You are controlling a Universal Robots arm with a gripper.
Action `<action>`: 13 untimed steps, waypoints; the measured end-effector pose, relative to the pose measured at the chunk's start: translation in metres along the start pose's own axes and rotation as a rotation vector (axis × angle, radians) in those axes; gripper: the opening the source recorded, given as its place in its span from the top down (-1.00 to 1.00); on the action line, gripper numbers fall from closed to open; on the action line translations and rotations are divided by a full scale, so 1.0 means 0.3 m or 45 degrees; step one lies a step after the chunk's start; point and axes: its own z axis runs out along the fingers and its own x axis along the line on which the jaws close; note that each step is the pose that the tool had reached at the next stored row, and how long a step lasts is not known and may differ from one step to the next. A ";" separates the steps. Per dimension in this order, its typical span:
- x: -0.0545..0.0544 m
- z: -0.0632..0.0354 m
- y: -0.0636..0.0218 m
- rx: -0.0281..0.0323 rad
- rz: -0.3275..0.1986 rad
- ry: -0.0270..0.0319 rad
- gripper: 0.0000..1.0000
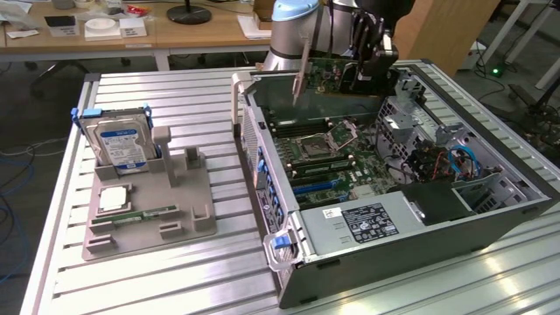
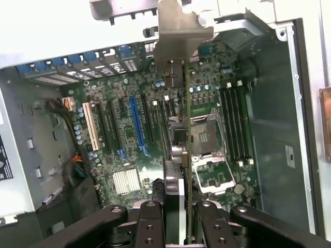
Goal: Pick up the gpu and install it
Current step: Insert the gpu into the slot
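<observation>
One gripper [image 1: 366,77] hangs over the far part of the open computer case [image 1: 420,243], and its two fingers [image 2: 150,222] are clamped on the gpu [image 1: 331,73]. In the wrist view the card [image 2: 186,134] runs edge-on between the fingers, with its silver bracket [image 2: 178,31] at the end away from the gripper [image 2: 182,217]. In the exterior view the gpu stands on edge, clear above the motherboard [image 1: 324,157], with the bracket [image 1: 301,72] pointing down on the side toward the exterior view's left. Its green component face is toward the camera. The card is not seated in any slot. Below it in the wrist view lie the motherboard [image 2: 119,155], a long blue slot [image 2: 137,124], a white slot [image 2: 90,126], the open processor socket [image 2: 207,137] and a row of memory slots [image 2: 235,124]. Inside the case, near the camera, sits the power supply [image 1: 368,223] with a black label. The case lies on its side on a slatted metal table [image 1: 175,98]. Well apart, toward the exterior view's left, a grey fixture tray [image 1: 183,226] carries an upright hard drive [image 1: 122,147] with a blue-white label and a narrow green memory stick [image 1: 144,214] lying flat.
</observation>
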 end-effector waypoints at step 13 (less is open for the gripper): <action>0.000 0.023 -0.004 0.0047 -0.137 -0.0063 0.44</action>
